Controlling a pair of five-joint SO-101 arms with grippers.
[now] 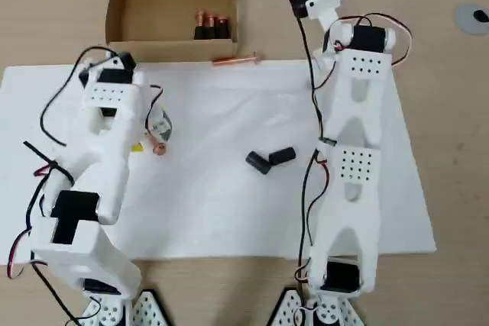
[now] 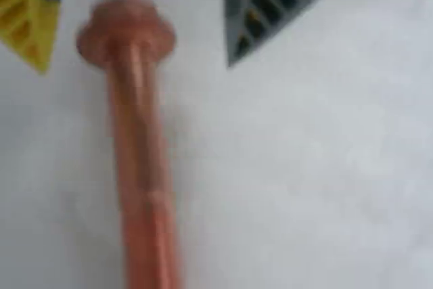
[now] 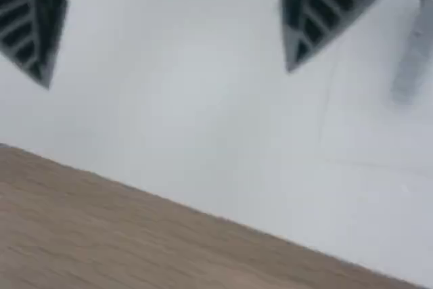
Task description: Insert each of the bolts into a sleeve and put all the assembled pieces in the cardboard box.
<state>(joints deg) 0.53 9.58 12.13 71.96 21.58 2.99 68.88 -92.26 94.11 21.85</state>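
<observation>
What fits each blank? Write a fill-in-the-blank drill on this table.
____ black cylindrical sleeves lie loose on the white sheet.
The left arm's jaws, standing ____, straddle a copper-coloured metal bolt.
Another copper bolt lies just ____ the brown cardboard box.
Missing: Two; open; outside.

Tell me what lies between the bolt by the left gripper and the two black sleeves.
Nothing; the high view shows bare white sheet between the bolt and the sleeves.
</observation>
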